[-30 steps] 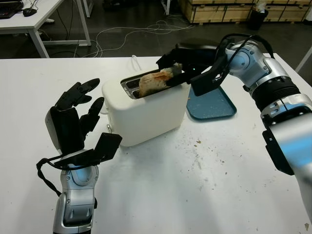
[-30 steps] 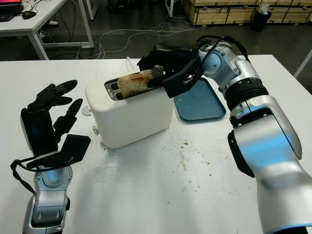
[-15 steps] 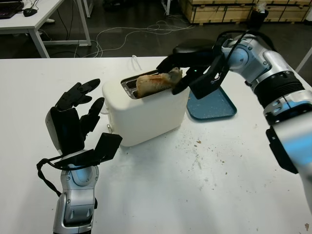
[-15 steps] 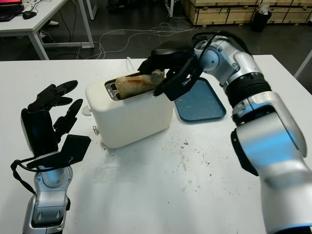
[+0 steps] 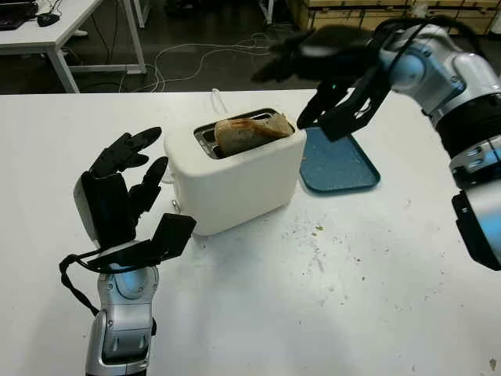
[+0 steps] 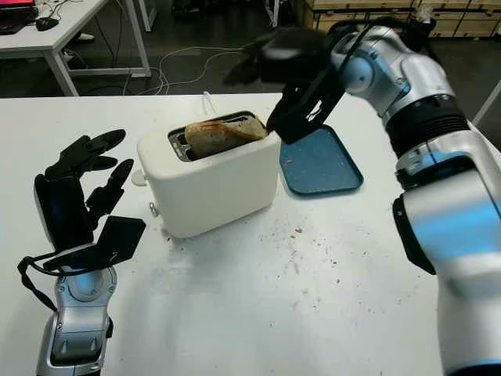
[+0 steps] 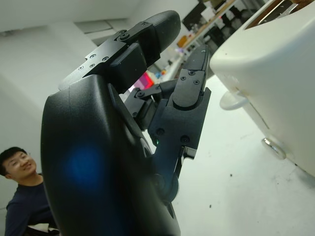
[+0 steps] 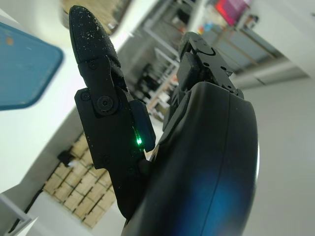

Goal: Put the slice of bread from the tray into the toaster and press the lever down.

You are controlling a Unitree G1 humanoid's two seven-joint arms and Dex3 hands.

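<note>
With the bread (image 5: 249,131) sitting in the toaster (image 5: 235,178) slot, the right hand (image 5: 313,56) is hovering empty above it, the left hand (image 5: 117,192) is waiting open beside it, and the lever remains unpressed.

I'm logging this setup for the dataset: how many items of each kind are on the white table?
White plastic toaster: 1
Toasted bread slice, in the toaster slot: 1
Blue rectangular tray: 1
Total: 3
</note>
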